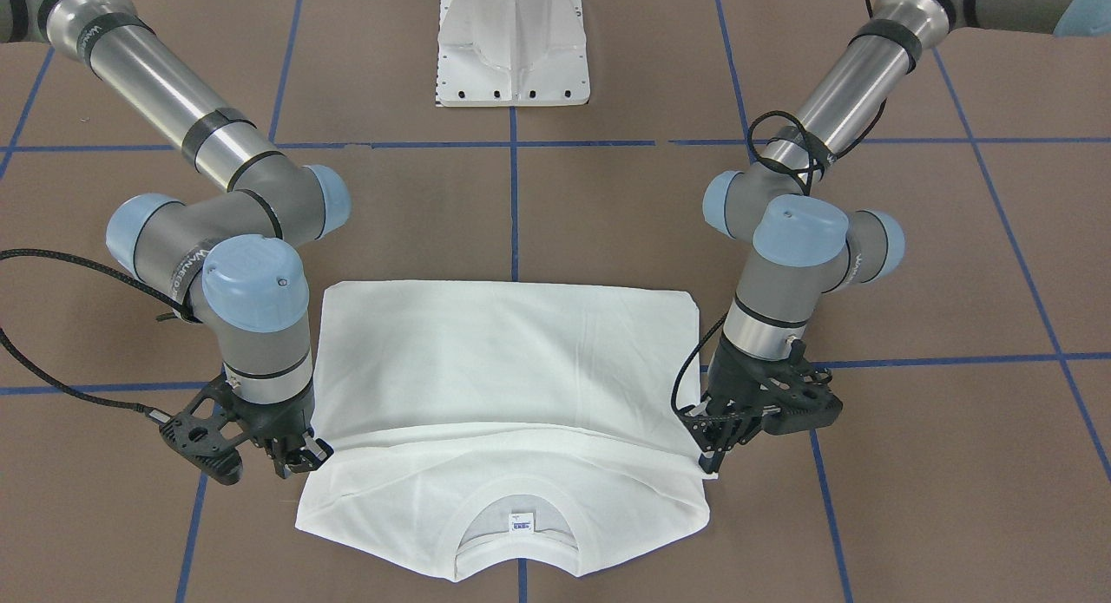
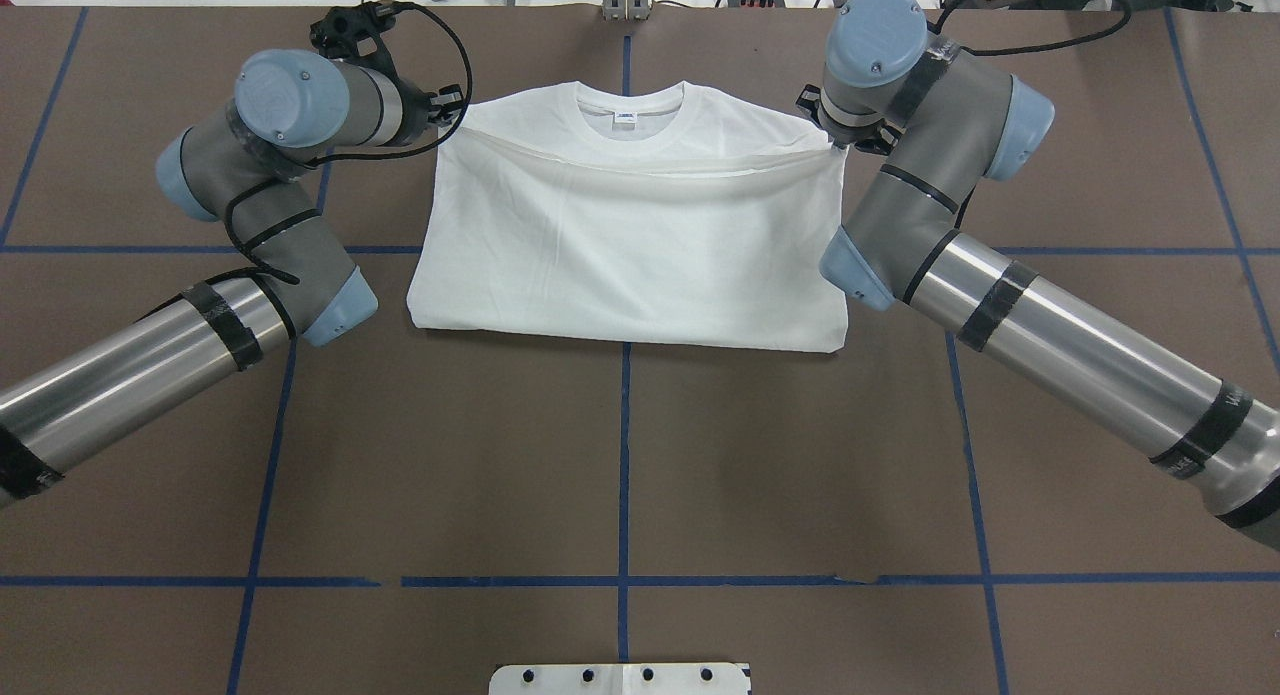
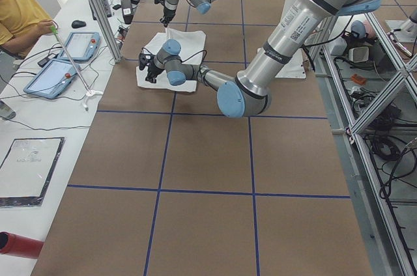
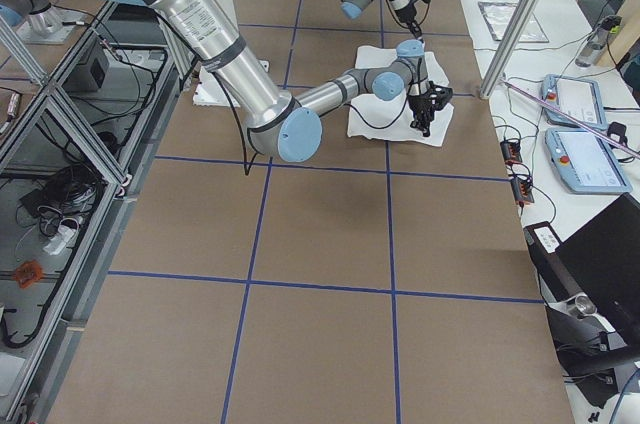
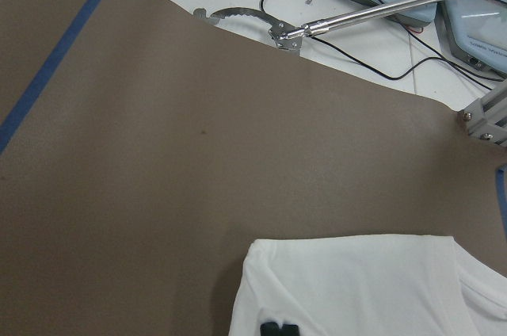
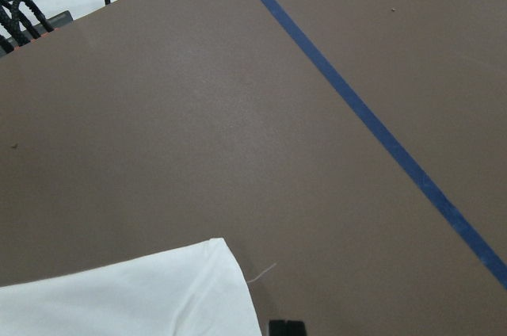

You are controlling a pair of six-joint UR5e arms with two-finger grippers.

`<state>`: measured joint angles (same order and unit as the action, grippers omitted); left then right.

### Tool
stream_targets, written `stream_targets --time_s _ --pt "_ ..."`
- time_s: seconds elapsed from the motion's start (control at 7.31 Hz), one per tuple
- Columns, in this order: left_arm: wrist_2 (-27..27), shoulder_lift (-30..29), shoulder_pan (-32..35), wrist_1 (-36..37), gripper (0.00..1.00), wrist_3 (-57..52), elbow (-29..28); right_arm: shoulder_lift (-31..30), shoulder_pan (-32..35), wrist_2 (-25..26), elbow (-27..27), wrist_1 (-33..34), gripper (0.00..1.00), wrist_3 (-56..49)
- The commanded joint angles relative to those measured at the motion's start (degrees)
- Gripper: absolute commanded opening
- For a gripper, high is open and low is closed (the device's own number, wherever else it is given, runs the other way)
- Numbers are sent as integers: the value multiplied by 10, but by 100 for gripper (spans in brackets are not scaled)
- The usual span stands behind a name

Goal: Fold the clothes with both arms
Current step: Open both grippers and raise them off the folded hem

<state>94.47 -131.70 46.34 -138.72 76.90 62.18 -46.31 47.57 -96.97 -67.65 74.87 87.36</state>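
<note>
Brown matting covers the surface (image 2: 620,425), ruled into squares by blue tape (image 2: 624,455), and the white T-shirt (image 2: 630,245) lies flat across the centre line at the far side from the white pedestal (image 1: 512,48). Its lower half is doubled over the upper one, so the hem (image 1: 512,429) runs as a straight edge just short of the collar (image 2: 630,110), which faces away from the robot with the neck label (image 1: 520,521) showing inside it. The left arm (image 2: 250,215) and right arm (image 2: 1060,345) reach out symmetrically, one to each end of that edge. The left pincer (image 1: 713,454) and right pincer (image 1: 304,457) point downward at the two hem corners, beside the shoulders. In both wrist views the fingertips sit close together rather than spread, and the hem looks drawn straight between the two with a shadow under it, so I judge each pincer clenched on its corner of the shirt, though the grip itself is small in every view. Holding both corners at once keeps the edge level and taut, which is probably why the fold line nearer the robot lies so even. The long sleeves do not show and are presumably tucked between the layers. The next step looks like laying the hem down and letting go, where a slack or uneven release could skew the edge.
</note>
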Motion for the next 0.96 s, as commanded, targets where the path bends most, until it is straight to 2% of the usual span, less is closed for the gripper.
stream_targets --time_s 0.0,0.14,0.27,0.41,0.55,0.82 --pt "-5 -1 2 -1 6 -7 -13 1 2 1 22 -34 0 0" --pt "-5 -1 6 -1 8 -17 -15 1 2 1 38 -58 0 1" --pt "-5 -1 6 -1 16 -20 -15 7 3 1 38 -59 0 4" --pt "-4 -1 13 -1 32 -20 -15 18 10 -2 41 -58 56 6" --pt "-5 0 21 -1 99 -20 -18 19 16 -6 43 -58 100 3" --pt "-4 1 32 -2 100 -22 -22 17 45 -37 40 -59 100 -29"
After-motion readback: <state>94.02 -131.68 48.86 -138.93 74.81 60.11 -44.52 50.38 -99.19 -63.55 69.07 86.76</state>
